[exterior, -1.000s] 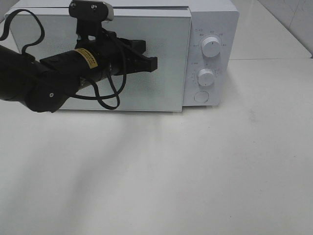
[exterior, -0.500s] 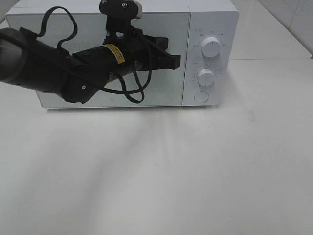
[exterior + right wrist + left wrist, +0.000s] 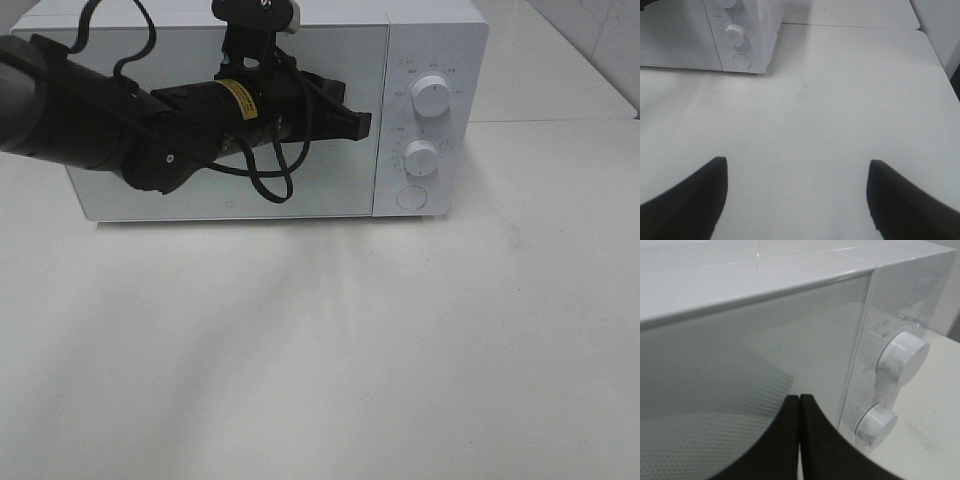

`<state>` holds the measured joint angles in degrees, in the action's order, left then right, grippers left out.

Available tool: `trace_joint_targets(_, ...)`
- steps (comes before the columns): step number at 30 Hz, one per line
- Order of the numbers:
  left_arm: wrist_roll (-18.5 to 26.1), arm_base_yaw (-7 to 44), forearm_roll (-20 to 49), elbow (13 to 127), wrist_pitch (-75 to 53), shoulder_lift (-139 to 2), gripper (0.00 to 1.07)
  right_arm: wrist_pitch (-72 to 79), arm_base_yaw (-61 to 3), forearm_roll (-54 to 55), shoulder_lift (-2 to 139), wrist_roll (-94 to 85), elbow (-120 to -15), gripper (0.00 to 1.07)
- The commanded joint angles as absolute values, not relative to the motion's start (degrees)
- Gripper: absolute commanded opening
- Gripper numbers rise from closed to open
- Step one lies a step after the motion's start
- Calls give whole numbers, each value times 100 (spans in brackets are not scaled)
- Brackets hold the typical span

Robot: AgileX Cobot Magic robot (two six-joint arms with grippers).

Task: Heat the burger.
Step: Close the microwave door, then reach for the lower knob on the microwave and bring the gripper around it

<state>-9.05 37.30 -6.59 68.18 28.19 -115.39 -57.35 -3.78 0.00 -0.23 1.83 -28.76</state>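
The burger is out of view; the frosted door [image 3: 330,190] of the white microwave [image 3: 430,40] is closed and shows nothing inside. My left gripper [image 3: 365,125] is shut with nothing between its fingers, its tips right at the door's right part, beside the control panel. In the left wrist view the shut fingertips [image 3: 799,397] point at the dotted door glass [image 3: 715,405] near the two knobs. My right gripper [image 3: 797,172] is open and empty, hovering over the bare table [image 3: 840,100] to the right of the microwave; the exterior high view does not show it.
The control panel carries an upper knob [image 3: 431,94], a lower knob [image 3: 421,158] and a round button [image 3: 411,197]. The white table [image 3: 330,350] stretches in front of the microwave. The left arm and its cables [image 3: 100,110] cross in front of the door.
The microwave door has swung from ajar to closed. The left arm has moved to the right along the door, its shut tips now near the door's right edge.
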Motion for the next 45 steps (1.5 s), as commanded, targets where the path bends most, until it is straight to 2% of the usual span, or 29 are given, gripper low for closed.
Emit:
trace_joint_targets(1,-968,3764,-447,6824,2045,-11241,0,-5689,-338,0,-178,223,-2859,76)
trace_joint_targets(7,-968,3959,-447,6623,1536,-11041,0,-5689,-338,0,-178,223,-2859,76)
trace_joint_targets(8,-968,4057,-447,6526,1295,-10949,4,-5689,-338,0,-178,223,-2859,76)
trace_joint_targets(9,-963,4177,-447,6434,934,-10829,16,-5689,-338,0,-178,223,-2859,76)
trace_joint_targets(10,-963,4177,-447,6434,934,-10829,16,-5689,-338,0,-178,223,-2859,76)
trace_joint_targets(11,-963,4234,-447,6406,733,-10777,23,-5689,-338,0,-178,223,-2859,76)
trace_joint_targets(12,-940,4349,-447,6406,172,-10634,45,-5689,-338,0,-178,223,-2859,76)
trace_joint_targets(13,-940,4349,-447,6406,172,-10634,45,-5689,-338,0,-178,223,-2859,76)
trace_joint_targets(14,-940,4412,-447,6406,-103,-10565,60,-5689,-338,0,-178,223,-2859,76)
trace_joint_targets(15,-940,4412,-447,6406,-103,-10565,60,-5689,-338,0,-178,223,-2859,76)
trace_joint_targets(16,-940,4498,-413,6406,-527,-10456,86,-5689,-338,0,-178,223,-2859,76)
trace_joint_targets(17,-940,4532,-401,6406,-768,-10405,98,-5689,-338,0,-178,223,-2859,76)
trace_joint_targets(18,-940,4532,-401,6406,-768,-10405,98,-5689,-338,0,-178,223,-2859,76)
trace_joint_targets(20,-945,4578,-372,6406,-1702,-10176,100,-5689,-338,0,-178,223,-2859,76)
trace_joint_targets(24,-945,4578,-355,6406,-2372,-9969,100,-5689,-338,0,-178,223,-2859,76)
trace_joint_targets(31,-1008,4578,-309,6406,-4446,-9385,100,-5689,-338,0,-178,223,-2859,76)
trace_joint_targets(35,-1060,4532,-275,6406,-4933,-9248,100,-5689,-338,0,-178,223,-2859,76)
trace_joint_targets(39,-1037,4234,-52,6406,-5414,-9081,100,-5689,-338,0,-178,223,-2859,76)
trace_joint_targets(45,-814,3449,246,6406,-5953,-8755,100,-5689,-338,0,-178,223,-2859,75)
